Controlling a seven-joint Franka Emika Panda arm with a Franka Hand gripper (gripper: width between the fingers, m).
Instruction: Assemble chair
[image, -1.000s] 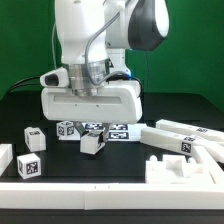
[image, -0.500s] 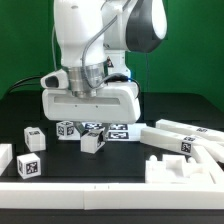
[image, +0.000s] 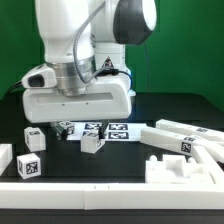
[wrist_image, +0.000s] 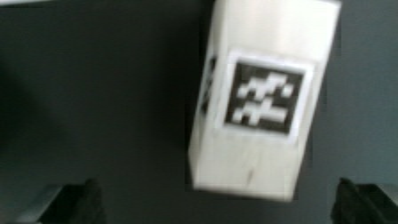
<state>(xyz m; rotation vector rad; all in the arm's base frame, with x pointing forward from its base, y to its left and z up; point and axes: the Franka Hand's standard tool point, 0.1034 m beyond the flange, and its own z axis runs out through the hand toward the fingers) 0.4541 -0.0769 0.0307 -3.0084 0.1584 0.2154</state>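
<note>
In the wrist view a chunky white chair bar (wrist_image: 263, 95) with black-and-white tags on two faces lies on the dark table. My gripper (wrist_image: 221, 206) is open; its dark fingertips (wrist_image: 71, 205) stand wide apart, clear of the bar's near end on both sides. In the exterior view the wide white hand housing (image: 78, 102) hangs low over the table, with the dark fingertips and a small tagged block showing below it. Other chair parts lie around: two long bars (image: 186, 134) on the exterior view's right, a notched white panel (image: 185, 170) in front, and small tagged blocks (image: 91, 143) (image: 33, 138).
The marker board (image: 112, 129) lies just behind the small blocks. Two more tagged white blocks (image: 30, 167) sit near the front at the exterior view's left. A white ledge (image: 90, 190) runs along the front edge. A green backdrop stands behind.
The jaws have sprung wide open. The hand and arm have shifted toward the exterior view's left. The parts on the table look unmoved.
</note>
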